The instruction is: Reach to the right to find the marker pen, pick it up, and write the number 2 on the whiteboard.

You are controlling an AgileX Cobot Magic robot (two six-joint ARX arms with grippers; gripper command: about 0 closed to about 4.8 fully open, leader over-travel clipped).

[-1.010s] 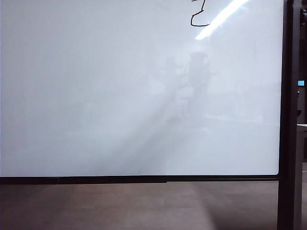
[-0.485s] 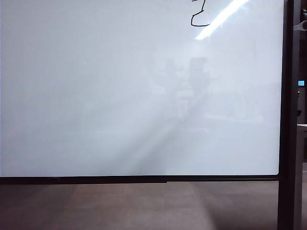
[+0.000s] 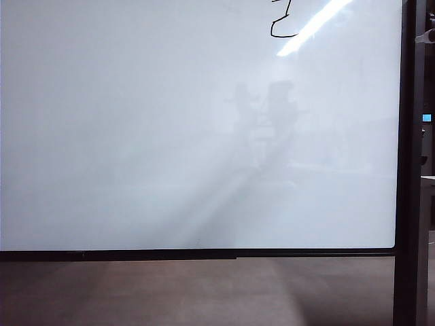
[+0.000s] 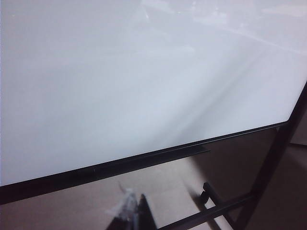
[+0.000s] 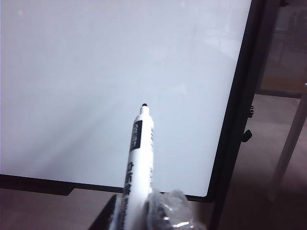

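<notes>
Marker pen (image 5: pixel 138 163) pinched in right gripper (image 5: pixel 144 211) fingers, tip off whiteboard (image 3: pixel 136 136). Number 2 (image 3: pixel 282 24) unchanged since a second ago, seemingly finished. Left gripper (image 4: pixel 132 213) low, finger state unclear.

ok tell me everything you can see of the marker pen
The marker pen has a white, plastic-looking barrel with a black label band and dark print down its side, ending in a small dark tip. It is uncapped. The right gripper is shut on its lower end, tip aimed at the whiteboard near its lower corner. Whether the tip touches the board cannot be told.
</notes>
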